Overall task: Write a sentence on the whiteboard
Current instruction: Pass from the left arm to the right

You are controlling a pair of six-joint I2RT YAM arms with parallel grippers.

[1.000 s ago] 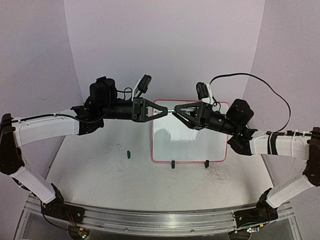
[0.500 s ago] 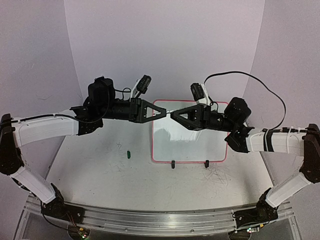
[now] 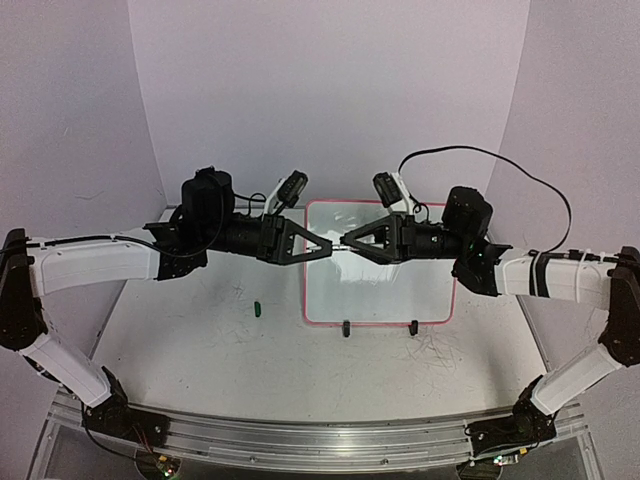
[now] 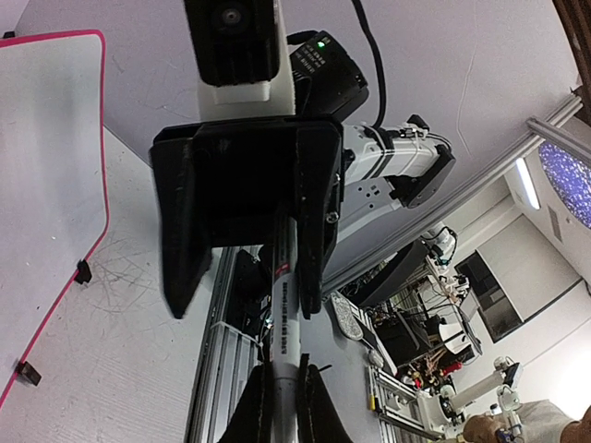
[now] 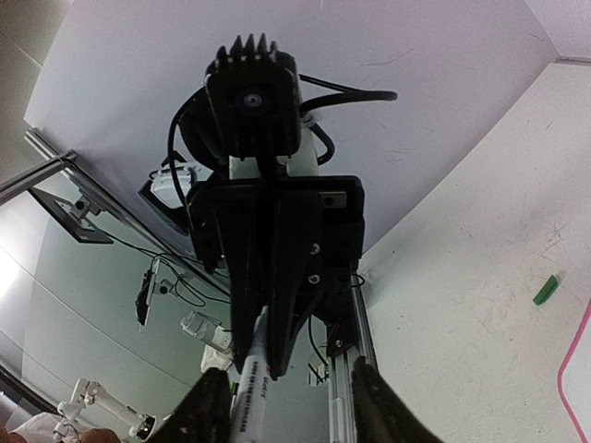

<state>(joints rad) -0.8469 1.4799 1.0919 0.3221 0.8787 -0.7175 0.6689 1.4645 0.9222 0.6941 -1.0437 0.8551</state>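
The whiteboard [image 3: 380,295], pink-framed with two black feet, stands at the table's middle; its face [image 4: 46,166] is plain white and the sentence is out of view. Above its left part the two grippers meet tip to tip. My left gripper [image 3: 328,245] [image 4: 282,406] is shut on a white marker [image 4: 284,314] that points at the right gripper. My right gripper [image 3: 347,240] [image 5: 288,397] stands open around the marker's far end [image 5: 249,388], which lies close to one finger [image 5: 208,406] and apart from the other. A small green cap [image 3: 257,308] [image 5: 546,289] lies on the table left of the board.
Grey scribble marks [image 3: 435,350] scuff the tabletop in front of the board's right foot. A metal rail [image 3: 310,435] runs along the near edge between the arm bases. Flat lilac walls close the back and sides.
Both grippers, still tip to tip, have shifted nearer and lower over the board's left part. The right arm has reached further left, and both wrists have turned.
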